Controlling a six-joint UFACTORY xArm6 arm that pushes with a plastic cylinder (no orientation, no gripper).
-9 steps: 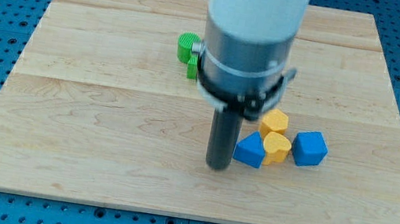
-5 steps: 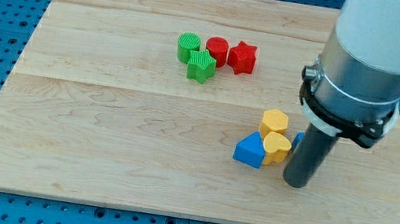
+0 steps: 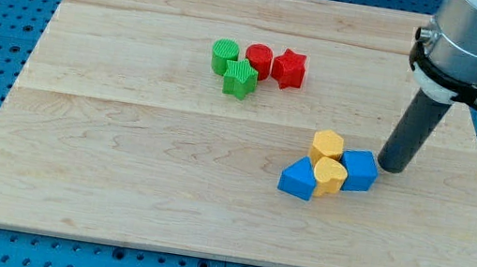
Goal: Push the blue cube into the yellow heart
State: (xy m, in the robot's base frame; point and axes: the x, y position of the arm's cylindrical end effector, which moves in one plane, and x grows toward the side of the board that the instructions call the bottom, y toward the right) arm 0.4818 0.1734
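Camera view: blue cube [image 3: 360,170] touching yellow heart [image 3: 331,176], my tip [image 3: 392,168] just right, no pincer.

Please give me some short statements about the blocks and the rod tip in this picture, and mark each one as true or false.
1. The blue cube touches the yellow heart. True.
2. My tip is at the view's left of the blue cube. False: it is at the cube's right, close to its upper right edge.
3. The yellow hexagon lies above the yellow heart in the view. True.
4. The red star lies among the blue and yellow blocks. False: it lies apart, toward the view's top, beside the red cylinder.
5. Another blue block lies at the heart's left. True.
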